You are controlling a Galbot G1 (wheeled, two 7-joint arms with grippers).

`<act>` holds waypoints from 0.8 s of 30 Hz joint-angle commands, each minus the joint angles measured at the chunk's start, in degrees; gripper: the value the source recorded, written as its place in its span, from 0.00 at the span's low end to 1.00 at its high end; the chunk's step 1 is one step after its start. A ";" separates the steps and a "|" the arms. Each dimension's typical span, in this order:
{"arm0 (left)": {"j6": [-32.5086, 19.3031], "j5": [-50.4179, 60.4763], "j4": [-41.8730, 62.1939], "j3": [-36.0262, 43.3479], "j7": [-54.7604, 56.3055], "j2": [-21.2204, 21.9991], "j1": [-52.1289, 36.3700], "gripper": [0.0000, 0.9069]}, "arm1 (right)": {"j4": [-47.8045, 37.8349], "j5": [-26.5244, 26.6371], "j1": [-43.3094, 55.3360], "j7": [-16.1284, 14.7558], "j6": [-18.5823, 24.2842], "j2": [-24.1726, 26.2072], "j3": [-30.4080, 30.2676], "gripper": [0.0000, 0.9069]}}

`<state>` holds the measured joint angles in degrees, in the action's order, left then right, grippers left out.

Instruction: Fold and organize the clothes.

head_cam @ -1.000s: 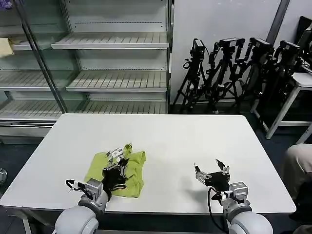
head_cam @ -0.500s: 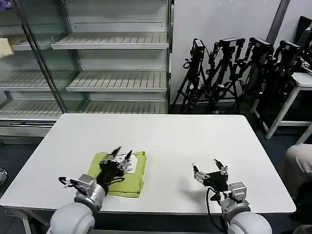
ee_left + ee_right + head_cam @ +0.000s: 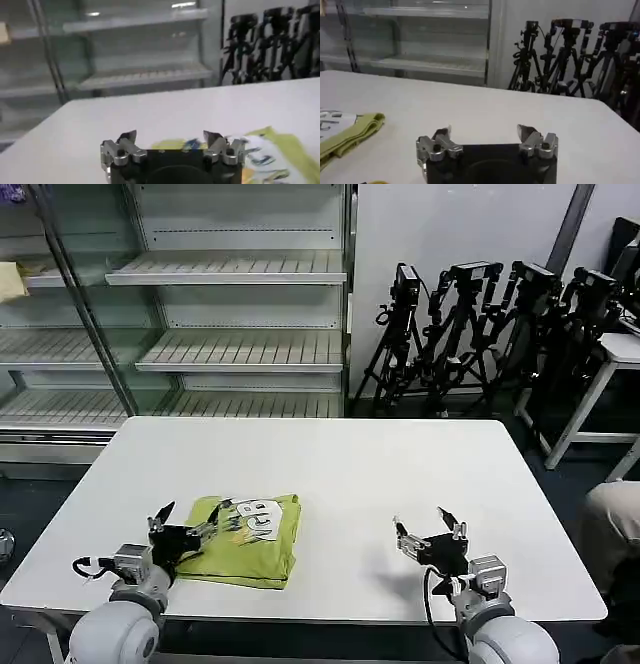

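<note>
Lime T-shirt (image 3: pixel 245 538) lies folded on white table (image 3: pixel 330 464), front-left; white chest print up, lettering unreadable. Left gripper (image 3: pixel 190 522) spread wide, empty, at shirt's left edge. Right gripper (image 3: pixel 428 530) wide, empty, well apart.

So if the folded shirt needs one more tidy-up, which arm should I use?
Probably the left. The left gripper sits open at the near-left edge of the folded T-shirt, while the right gripper, also open, hovers over bare table well to the shirt's right.
</note>
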<state>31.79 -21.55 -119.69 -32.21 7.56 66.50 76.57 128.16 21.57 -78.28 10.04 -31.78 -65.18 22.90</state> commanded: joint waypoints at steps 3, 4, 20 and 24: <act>1.23 -4.95 9.10 -2.01 -1.82 1.32 -2.11 1.00 | -0.20 0.02 0.15 -0.06 0.09 0.25 -0.01 1.00; 1.24 -5.23 9.31 -1.96 -2.19 1.43 -2.20 1.00 | -0.19 0.02 0.18 -0.07 0.08 0.25 0.01 1.00; 1.31 -15.74 8.20 -2.90 -4.62 1.71 -0.21 0.02 | -0.75 0.18 0.51 -0.14 0.20 0.30 0.26 1.00; 1.33 -17.75 8.52 -3.32 -4.77 1.89 -0.13 0.02 | -0.74 0.16 0.33 -0.16 0.27 0.21 0.26 1.00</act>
<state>32.81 -32.12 -111.84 -34.94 3.66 68.12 76.06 127.43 21.74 -77.93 9.91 -31.56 -64.93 23.11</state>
